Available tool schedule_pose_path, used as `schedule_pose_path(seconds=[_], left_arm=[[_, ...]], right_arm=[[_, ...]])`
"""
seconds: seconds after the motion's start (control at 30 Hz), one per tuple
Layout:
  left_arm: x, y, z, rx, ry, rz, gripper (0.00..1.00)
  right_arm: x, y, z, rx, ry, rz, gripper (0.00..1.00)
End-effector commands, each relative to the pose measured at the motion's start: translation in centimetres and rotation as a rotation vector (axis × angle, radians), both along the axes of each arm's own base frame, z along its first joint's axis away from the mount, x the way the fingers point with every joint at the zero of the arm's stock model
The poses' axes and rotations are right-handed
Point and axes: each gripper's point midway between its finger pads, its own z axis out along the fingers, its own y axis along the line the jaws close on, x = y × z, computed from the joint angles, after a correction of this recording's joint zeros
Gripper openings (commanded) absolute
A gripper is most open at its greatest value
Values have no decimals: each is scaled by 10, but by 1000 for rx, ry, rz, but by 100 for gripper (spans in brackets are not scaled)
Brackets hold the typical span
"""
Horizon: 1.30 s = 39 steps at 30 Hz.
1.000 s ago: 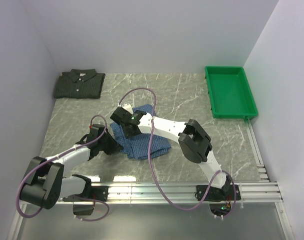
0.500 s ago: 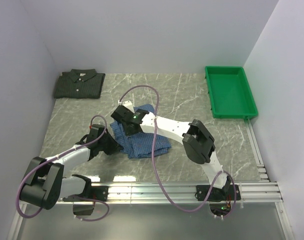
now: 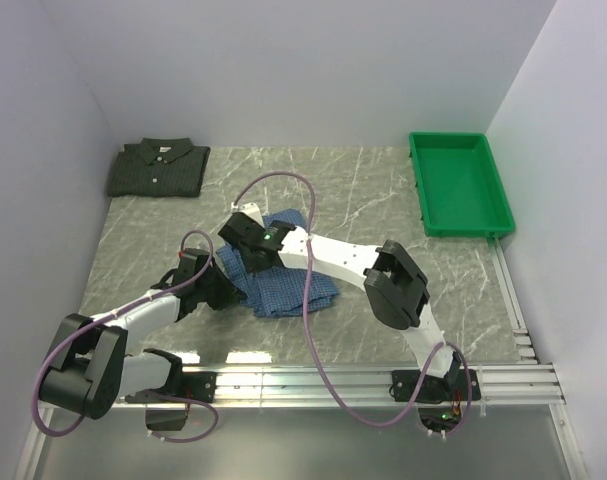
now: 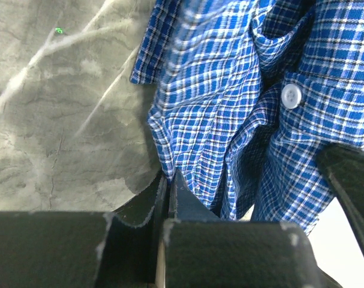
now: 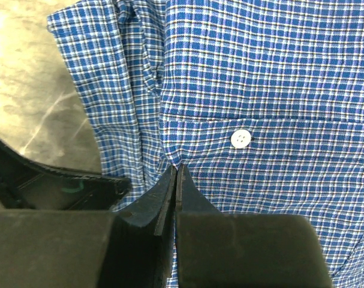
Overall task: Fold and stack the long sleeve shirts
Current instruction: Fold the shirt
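At frame centre, the left gripper (image 4: 168,178) and right gripper (image 5: 176,172) each clamp the blue shirt (image 3: 279,290). Upper left, the dark shirt (image 3: 158,168) lies folded.

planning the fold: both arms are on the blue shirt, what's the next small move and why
Probably hold the left pinch still and shift the right one slightly, then open both. The left gripper and right gripper are each shut on the blue shirt, which lies rumpled on the table; the shift should straighten cloth for a fold.
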Motion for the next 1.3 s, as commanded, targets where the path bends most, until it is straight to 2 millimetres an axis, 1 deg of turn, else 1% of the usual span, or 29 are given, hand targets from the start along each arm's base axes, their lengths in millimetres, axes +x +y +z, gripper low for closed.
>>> schedule_pose_path(seconds=[0.0, 0.1, 0.2, 0.23, 0.27, 0.33, 0.43, 0.6, 0.73, 0.83, 0.87, 0.97, 1.0, 1.03, 1.1, 1.13, 1.17, 1.23, 1.27], left_arm=[[-8, 5, -8, 28, 27, -3, 1], [-7, 6, -6, 34, 20, 2, 1], [-8, 8, -5, 43, 27, 7, 1], [-9, 9, -5, 48, 33, 9, 1], [-8, 10, -4, 55, 28, 13, 1], [-9, 11, -5, 61, 35, 12, 1], [-8, 11, -6, 68, 37, 11, 1], [-8, 11, -6, 64, 38, 10, 1], [-7, 11, -5, 65, 35, 12, 0], [-7, 11, -5, 66, 33, 13, 1], [-7, 11, -5, 67, 36, 12, 1], [-8, 11, -7, 66, 41, 13, 0], [-7, 11, -7, 66, 40, 13, 0], [-7, 10, -6, 61, 37, 15, 1], [-7, 10, -5, 59, 35, 17, 1], [-7, 11, -3, 59, 30, 20, 2], [-6, 12, -2, 62, 25, 27, 4], [-7, 12, 3, 58, 18, 32, 6], [-6, 14, 6, 64, 10, 41, 9]], right_arm=[[-1, 17, 38, 110, -62, 25, 0], [-4, 16, 39, 107, -73, 30, 0], [-4, 8, 40, 96, -93, 16, 0], [-3, 4, 46, 102, -113, 7, 0], [-3, 0, 43, 90, -115, 11, 0], [-2, 0, 53, 112, -134, 13, 0], [-3, 3, 60, 132, -141, 31, 0], [-5, 12, 68, 163, -136, 55, 0], [-7, 18, 58, 161, -109, 63, 0], [-16, 24, 50, 166, -91, 97, 0], [-16, 27, 51, 175, -94, 104, 0], [-20, 30, 41, 167, -72, 118, 0], [-20, 31, 32, 153, -62, 121, 0], [-21, 32, 29, 152, -53, 121, 0], [-21, 34, 19, 143, -34, 122, 4], [-22, 37, 20, 151, -31, 126, 7], [-22, 38, 18, 151, -29, 127, 17], [-19, 40, 24, 160, -36, 124, 27], [-19, 39, 27, 160, -42, 125, 35]])
